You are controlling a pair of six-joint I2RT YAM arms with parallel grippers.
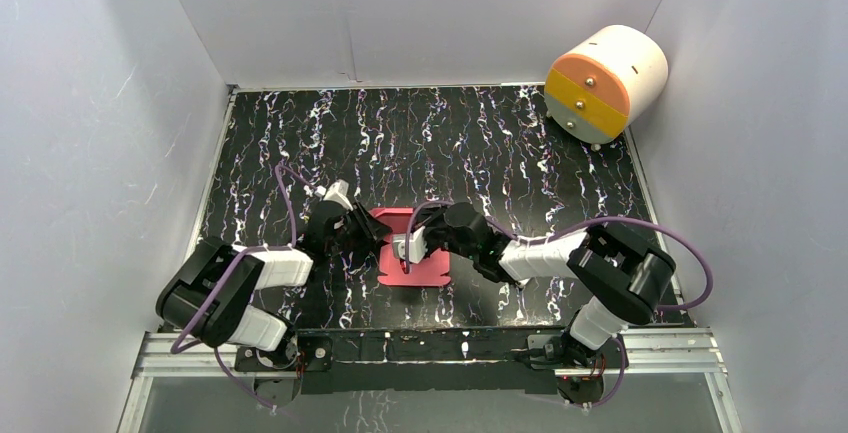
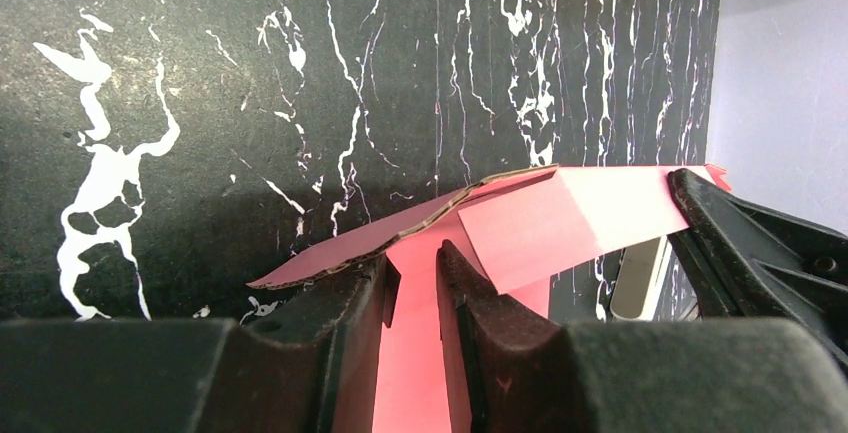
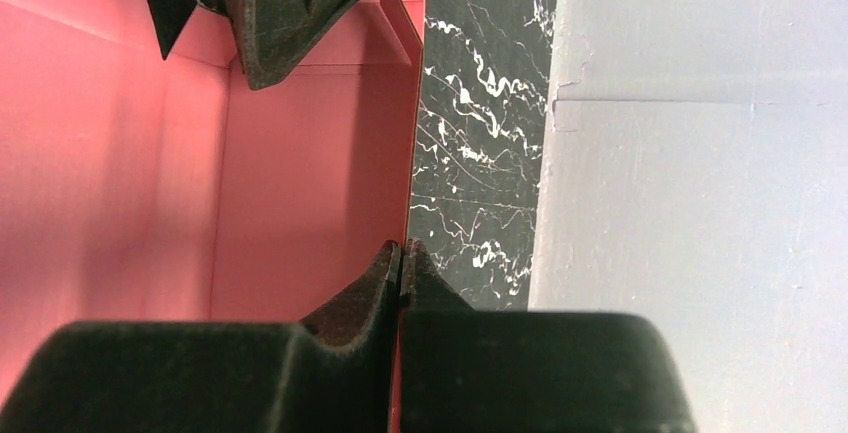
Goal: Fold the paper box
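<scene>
The pink-red paper box (image 1: 425, 271) lies partly folded in the middle of the black marbled table, between both arms. My left gripper (image 1: 362, 228) is at its left side. In the left wrist view its jaws (image 2: 412, 258) stand a little apart, pink card (image 2: 560, 218) fills the gap between them, and a raised flap slants over the left finger. My right gripper (image 1: 403, 249) reaches in from the right. The right wrist view shows it (image 3: 401, 248) shut on the thin upright wall of the box (image 3: 300, 173), with the left gripper's dark fingers (image 3: 285, 23) at the far wall.
A big white-and-orange cylinder (image 1: 605, 83) lies on its side at the back right corner. Pale enclosure walls (image 1: 90, 153) stand on the left, back and right. A metal rail (image 1: 430, 348) carrying the arm bases runs along the near edge.
</scene>
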